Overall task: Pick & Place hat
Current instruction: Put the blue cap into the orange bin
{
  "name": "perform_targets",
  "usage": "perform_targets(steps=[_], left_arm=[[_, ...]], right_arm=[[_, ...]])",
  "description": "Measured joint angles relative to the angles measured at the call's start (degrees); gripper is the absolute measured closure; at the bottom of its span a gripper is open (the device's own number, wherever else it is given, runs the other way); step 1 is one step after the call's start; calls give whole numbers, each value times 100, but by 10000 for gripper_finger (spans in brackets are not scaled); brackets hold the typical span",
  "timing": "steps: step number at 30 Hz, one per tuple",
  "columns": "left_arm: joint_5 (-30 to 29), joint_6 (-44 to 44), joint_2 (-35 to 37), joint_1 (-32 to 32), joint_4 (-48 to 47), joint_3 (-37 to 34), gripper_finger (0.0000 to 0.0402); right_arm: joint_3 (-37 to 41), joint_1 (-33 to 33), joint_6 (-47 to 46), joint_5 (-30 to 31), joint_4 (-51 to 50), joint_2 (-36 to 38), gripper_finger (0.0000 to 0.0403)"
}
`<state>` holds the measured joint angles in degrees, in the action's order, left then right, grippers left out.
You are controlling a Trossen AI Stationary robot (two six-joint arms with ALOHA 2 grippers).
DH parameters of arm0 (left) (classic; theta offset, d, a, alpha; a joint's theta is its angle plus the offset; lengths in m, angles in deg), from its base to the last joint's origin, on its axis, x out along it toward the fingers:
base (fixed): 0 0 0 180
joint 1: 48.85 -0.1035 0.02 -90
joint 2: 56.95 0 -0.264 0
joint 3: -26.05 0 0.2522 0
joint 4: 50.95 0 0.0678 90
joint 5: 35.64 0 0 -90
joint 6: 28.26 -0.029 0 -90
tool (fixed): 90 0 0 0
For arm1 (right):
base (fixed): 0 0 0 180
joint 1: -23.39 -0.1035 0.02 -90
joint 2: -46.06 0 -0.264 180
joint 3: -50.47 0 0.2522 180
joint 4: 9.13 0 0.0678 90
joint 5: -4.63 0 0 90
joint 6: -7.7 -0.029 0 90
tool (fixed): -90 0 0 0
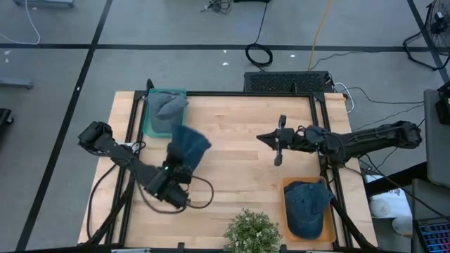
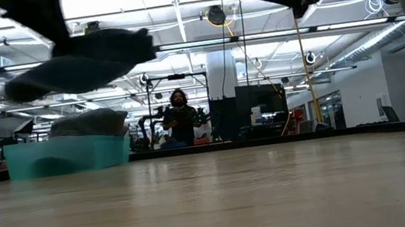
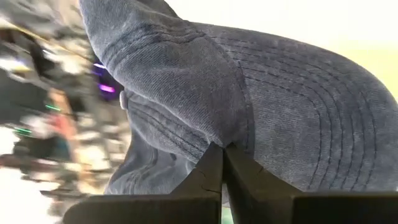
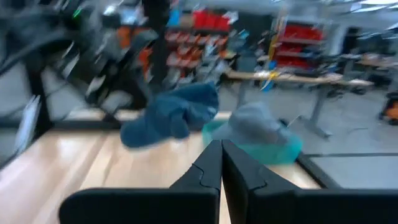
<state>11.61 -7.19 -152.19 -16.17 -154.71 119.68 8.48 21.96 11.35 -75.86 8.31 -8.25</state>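
Left gripper [image 1: 181, 159] is up off the table [image 1: 239, 151], fingers [image 3: 208, 174] clamped tight on a blue hat [image 1: 190, 145]. In the left wrist view the denim is pinched right at the fingertips, w/ the stitched brim fanning out beyond them. The hat hangs in the air, clear of the wood; the low view shows it as a dark blob [image 2: 82, 63] floating above the tabletop. It sits just past the gripper's tips, on the side away from the arm's base.

Further out past that hat is a teal bin [image 1: 163, 112] at the table's far left corner, w/ a grey hat [image 1: 169, 104] lying in it. Bin is near the held hat but not touching, as far as the high view shows. The right wrist cam sees both: the blue hat [image 4: 171, 115] held above the wood, and the bin [image 4: 264, 149] beside it w/ the grey hat [image 4: 252, 124] on top.

Right gripper [image 1: 279, 140] hovers over mid-table, fingers pressed together on nothing, pointing toward the left arm. Well apart from the blue hat.

Behind and to the side of the right gripper, by the near right corner, an orange tray [image 1: 287, 186] holds another blue hat [image 1: 307, 206]. A plant [image 1: 252, 232] stands next to it at the near edge.

A person [image 2: 181, 120] shows in the room behind, far off.
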Motion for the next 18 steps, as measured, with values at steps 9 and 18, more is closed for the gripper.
perform_targets(steps=[9,18], left_arm=[[-2179,-2663,-35,-678,92,0,399],[-3598,-4783,-35,-678,1180,0,397]], right_arm=[[-1116,790,-1157,-901,-306,-1271,403],[-2832,1747,-1025,-1840,-1914,-1889,328]])
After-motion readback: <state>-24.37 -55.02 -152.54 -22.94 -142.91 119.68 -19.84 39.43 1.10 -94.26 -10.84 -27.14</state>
